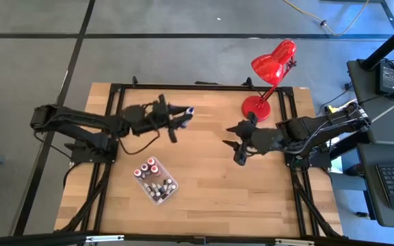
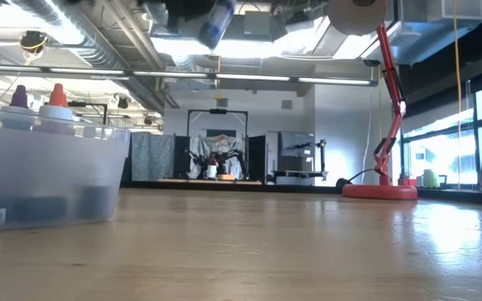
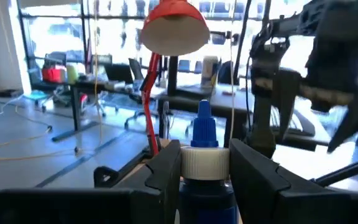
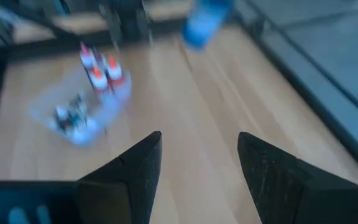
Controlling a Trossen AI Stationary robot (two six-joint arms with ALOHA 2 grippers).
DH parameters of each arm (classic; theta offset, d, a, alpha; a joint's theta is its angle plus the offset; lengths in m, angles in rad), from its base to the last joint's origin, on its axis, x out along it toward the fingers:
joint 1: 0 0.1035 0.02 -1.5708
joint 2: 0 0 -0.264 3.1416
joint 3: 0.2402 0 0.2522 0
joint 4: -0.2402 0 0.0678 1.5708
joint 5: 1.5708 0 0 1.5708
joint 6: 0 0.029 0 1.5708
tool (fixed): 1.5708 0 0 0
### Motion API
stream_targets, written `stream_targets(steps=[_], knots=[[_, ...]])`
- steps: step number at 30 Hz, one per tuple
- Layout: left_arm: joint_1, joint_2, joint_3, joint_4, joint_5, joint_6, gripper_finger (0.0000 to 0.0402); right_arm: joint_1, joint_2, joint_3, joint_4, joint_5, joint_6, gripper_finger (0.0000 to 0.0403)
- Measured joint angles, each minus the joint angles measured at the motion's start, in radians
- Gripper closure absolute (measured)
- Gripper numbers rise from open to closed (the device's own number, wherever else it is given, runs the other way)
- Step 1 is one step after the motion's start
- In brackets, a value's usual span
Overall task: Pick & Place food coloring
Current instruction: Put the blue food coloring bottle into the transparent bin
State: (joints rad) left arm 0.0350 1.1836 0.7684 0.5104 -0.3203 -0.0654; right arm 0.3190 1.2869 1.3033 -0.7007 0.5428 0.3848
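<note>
Left gripper (image 1: 183, 111) is clamped on a blue food coloring bottle (image 1: 189, 110), held up off the wooden table (image 1: 204, 178). From above: clear tray (image 1: 170, 191) w/ the other bottles (image 1: 154, 182) lies back toward the left arm's base side, well apart from that gripper. Right gripper (image 1: 233, 145) sits across from it w/ fingers spread, nothing between them; red desk lamp (image 1: 271, 68) stands just beside the right arm, base on the table.

Low view: the held bottle (image 2: 216, 22) hangs tilted near the ceiling line, far above the tabletop. Tray (image 2: 48, 180) close by, red- and purple-capped bottles (image 2: 57, 104) poking over its rim. Lamp (image 2: 381, 125) off at the far side.

Left wrist: fingers (image 3: 166, 171) pinch the bottle (image 3: 203, 165) at its white collar, blue tip up; lamp shade (image 3: 173, 28) straight ahead, right arm beyond.

Right wrist: fingers (image 4: 135, 168) apart over bare wood; tray (image 4: 82, 106) ahead, blurred, blue bottle (image 4: 204, 25) above it.
</note>
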Motion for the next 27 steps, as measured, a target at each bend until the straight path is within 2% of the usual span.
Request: stream_targets(steps=[5, 14, 19, 27], knots=[[-0.01, -0.01, -0.24, 0.259, 0.001, -0.026, 0.0292, -0.044, 0.002, 0.0, 0.195, -0.028, -0.11, 0.0189], [0.034, -0.003, -0.507, 0.521, 0.056, -0.062, 0.0289, -0.119, 0.086, 0.0, 0.376, -0.049, -0.23, 0.0189], [0.052, -0.001, -0.615, 0.655, 0.052, -0.062, 0.0288, -0.154, 0.167, 0.0, 0.431, -0.077, -0.317, 0.0189], [0.053, -0.001, -0.683, 0.672, 0.051, 0.016, 0.029, -0.223, 0.279, 0.0, 0.557, -0.233, -0.362, 0.0189]])
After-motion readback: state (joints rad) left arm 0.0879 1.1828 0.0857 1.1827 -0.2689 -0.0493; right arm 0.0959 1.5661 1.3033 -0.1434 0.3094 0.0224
